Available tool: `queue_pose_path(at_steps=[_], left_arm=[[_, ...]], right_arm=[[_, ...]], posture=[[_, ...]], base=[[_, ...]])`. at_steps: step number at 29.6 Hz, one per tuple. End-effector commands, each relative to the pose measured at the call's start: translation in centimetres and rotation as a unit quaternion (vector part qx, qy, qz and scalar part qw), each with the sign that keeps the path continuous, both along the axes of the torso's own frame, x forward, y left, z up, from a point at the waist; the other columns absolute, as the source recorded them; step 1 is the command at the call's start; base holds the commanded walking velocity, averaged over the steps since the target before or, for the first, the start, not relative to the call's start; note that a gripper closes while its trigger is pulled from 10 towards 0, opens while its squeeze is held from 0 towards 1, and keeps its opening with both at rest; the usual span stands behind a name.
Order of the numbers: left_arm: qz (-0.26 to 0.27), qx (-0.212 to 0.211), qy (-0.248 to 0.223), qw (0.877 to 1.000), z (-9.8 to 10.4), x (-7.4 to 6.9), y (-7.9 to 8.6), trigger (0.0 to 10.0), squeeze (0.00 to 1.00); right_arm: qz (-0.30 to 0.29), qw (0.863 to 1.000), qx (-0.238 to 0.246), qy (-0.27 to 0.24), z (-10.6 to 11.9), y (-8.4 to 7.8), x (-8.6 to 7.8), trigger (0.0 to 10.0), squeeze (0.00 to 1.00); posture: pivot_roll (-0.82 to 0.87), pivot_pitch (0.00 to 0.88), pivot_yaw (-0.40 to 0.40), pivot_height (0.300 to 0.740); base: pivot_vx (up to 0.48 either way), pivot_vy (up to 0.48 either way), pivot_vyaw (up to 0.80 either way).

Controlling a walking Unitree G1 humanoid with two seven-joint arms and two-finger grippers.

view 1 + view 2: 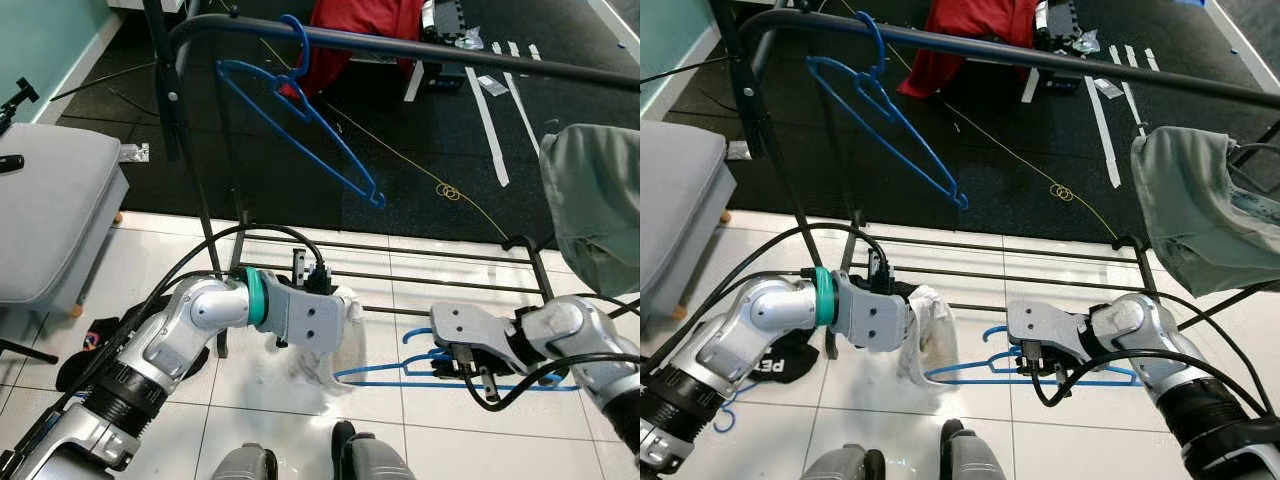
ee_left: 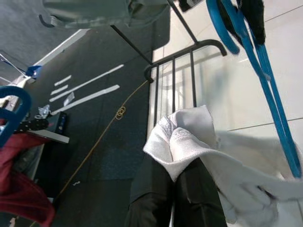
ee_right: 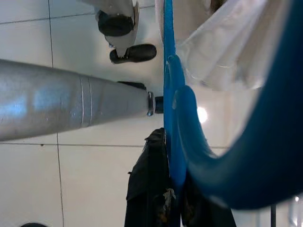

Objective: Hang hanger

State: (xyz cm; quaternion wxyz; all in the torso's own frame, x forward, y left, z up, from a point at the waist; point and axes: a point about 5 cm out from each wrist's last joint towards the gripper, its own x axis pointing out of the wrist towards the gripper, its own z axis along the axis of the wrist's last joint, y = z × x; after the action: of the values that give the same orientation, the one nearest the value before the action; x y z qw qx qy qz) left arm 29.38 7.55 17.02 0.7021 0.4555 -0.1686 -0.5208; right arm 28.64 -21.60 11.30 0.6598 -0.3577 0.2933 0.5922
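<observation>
Looking down from the head, the left eye view shows a black clothes rack point(image 1: 420, 48) whose top bar carries one blue hanger point(image 1: 300, 120) hooked near its left end, while a second blue hanger point(image 1: 400, 372) lies level below that bar, over the white tiled floor point(image 1: 300, 400) in front of the rack's low rails. The right claw point(image 1: 462, 372) pinches this lower hanger at its neck, just under the hook. The left claw point(image 1: 335, 310) is pressed together on a white cloth point(image 1: 335, 345) that droops behind the lower hanger's left end. A grey-green garment point(image 1: 595, 200) hangs off the rack's right side. From the left wrist, the black fingers point(image 2: 189, 189) clamp the bunched cloth beside the blue hanger, with the rack's rails beyond. From the right wrist, blue plastic runs close along that claw, the cloth draped at its far end.
</observation>
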Motion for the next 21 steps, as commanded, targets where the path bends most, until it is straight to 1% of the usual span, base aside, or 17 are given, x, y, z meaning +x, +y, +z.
queue_pose_path(at_steps=[1,2,3,5,6,9,11,12,16,19,20,21], left_arm=[[-0.017,-0.004,-0.008,1.000,0.2,-0.2,-0.6,10.0,0.00],[-0.020,-0.003,-0.008,1.000,0.2,-0.2,-0.7,10.0,0.00],[-0.020,-0.003,-0.008,1.000,0.2,-0.2,-0.7,10.0,0.00],[-0.023,0.000,-0.008,1.000,0.2,-0.2,-0.8,10.0,0.00],[-0.023,0.000,-0.008,1.000,0.2,-0.2,-0.8,10.0,0.00],[-0.022,0.013,-0.005,1.000,0.0,-0.2,-0.4,10.0,0.00],[-0.022,0.013,-0.005,1.000,0.0,-0.2,-0.4,10.0,0.00],[-0.022,0.017,-0.004,1.000,0.0,-0.1,-0.3,10.0,0.00],[-0.021,0.023,-0.003,1.000,-0.2,-0.1,-0.1,10.0,0.00],[-0.021,0.022,-0.003,1.000,-0.2,-0.1,-0.2,10.0,0.00],[-0.024,0.019,-0.004,1.000,-0.1,-0.1,-0.3,10.0,0.00],[-0.024,0.019,-0.004,1.000,-0.1,-0.1,-0.3,10.0,0.00]], right_arm=[[0.007,1.000,0.004,-0.001,-0.1,0.6,0.1,0.0,0.00],[0.007,1.000,-0.003,-0.011,0.2,0.8,0.5,0.0,0.00],[0.007,1.000,-0.003,-0.011,0.2,0.8,0.5,0.0,0.00],[-0.004,0.999,-0.023,-0.025,0.4,0.9,1.0,0.0,0.00],[-0.004,0.999,-0.023,-0.025,0.4,0.9,1.0,0.0,0.00],[-0.052,0.996,-0.058,-0.051,0.5,0.2,1.7,0.0,0.00],[-0.052,0.996,-0.058,-0.051,0.5,0.2,1.7,0.0,0.00],[-0.063,0.994,-0.064,-0.056,0.6,0.1,1.8,0.0,0.00],[-0.073,0.993,-0.069,-0.055,0.7,-0.1,1.7,0.0,0.00],[-0.084,0.993,-0.063,-0.055,0.8,-0.1,1.8,0.0,0.00],[-0.081,0.994,-0.052,-0.050,0.6,0.2,1.8,0.0,0.00],[-0.081,0.994,-0.052,-0.050,0.6,0.2,1.8,0.0,0.00]], posture=[[-0.03,0.129,0.000,0.740],[-0.04,0.127,0.000,0.740],[-0.04,0.127,0.000,0.740],[-0.03,0.125,-0.001,0.740],[-0.03,0.125,-0.001,0.740],[-0.03,0.124,-0.003,0.740],[-0.03,0.124,-0.003,0.740],[-0.03,0.124,-0.003,0.740],[-0.04,0.126,0.000,0.740],[-0.04,0.127,0.001,0.740],[-0.04,0.126,0.001,0.740],[-0.04,0.126,0.001,0.740]], base=[[0.000,0.000,0.00],[0.000,0.000,0.00],[0.000,0.000,0.00],[0.000,0.000,0.00],[0.000,0.000,0.00],[0.000,0.000,0.00],[0.000,0.000,0.00],[0.000,0.000,0.00],[0.000,0.000,0.00],[0.000,0.000,0.00],[0.000,0.000,0.00],[0.000,0.000,0.00]])
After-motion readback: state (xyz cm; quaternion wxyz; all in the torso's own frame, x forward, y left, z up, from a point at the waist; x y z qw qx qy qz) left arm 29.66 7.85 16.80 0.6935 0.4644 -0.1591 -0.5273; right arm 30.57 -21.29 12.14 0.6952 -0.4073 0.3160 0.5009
